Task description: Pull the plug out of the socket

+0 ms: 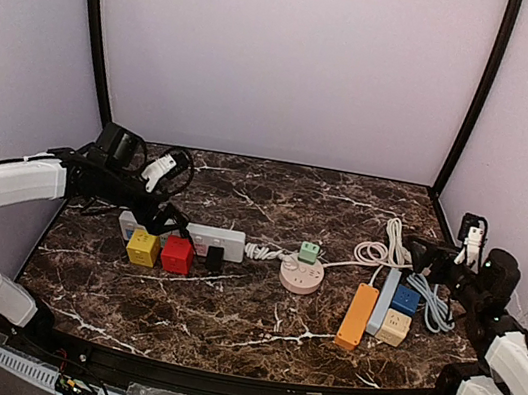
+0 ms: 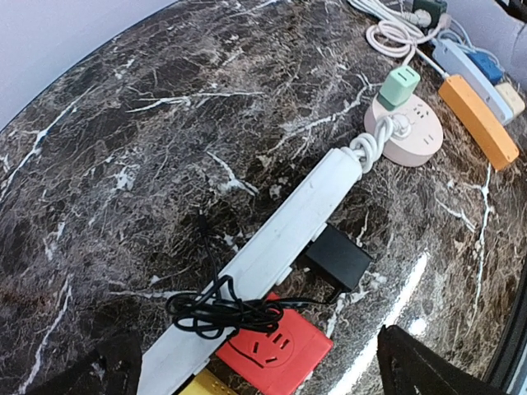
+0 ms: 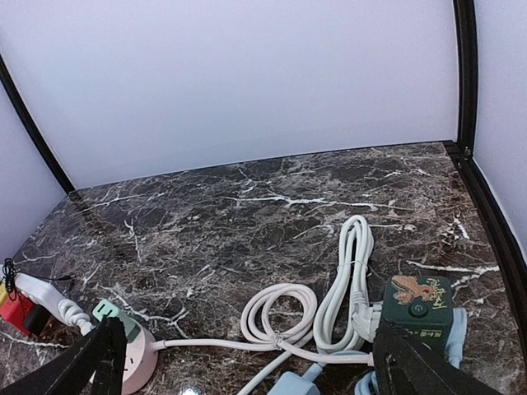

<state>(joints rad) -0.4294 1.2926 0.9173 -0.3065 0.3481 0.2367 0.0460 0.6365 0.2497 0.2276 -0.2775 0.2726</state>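
A white power strip (image 1: 206, 239) lies at the left of the marble table. A black adapter plug (image 1: 215, 257), a red cube plug (image 1: 176, 255) and a yellow cube plug (image 1: 143, 247) sit in its near side. In the left wrist view the strip (image 2: 272, 247) runs diagonally, with the black adapter (image 2: 339, 257), the red cube (image 2: 276, 346) and a black coiled cord (image 2: 222, 311) on it. My left gripper (image 1: 164, 215) is open above the strip's left part. My right gripper (image 1: 417, 252) is open and empty at the right.
A pink round socket (image 1: 301, 278) with a green plug (image 1: 309, 253) sits mid-table. An orange strip (image 1: 358, 317), a light blue strip (image 1: 385, 299), blue and beige cubes lie right of it. White cable coils (image 3: 346, 271) and a dark green socket (image 3: 418, 309) lie under the right gripper.
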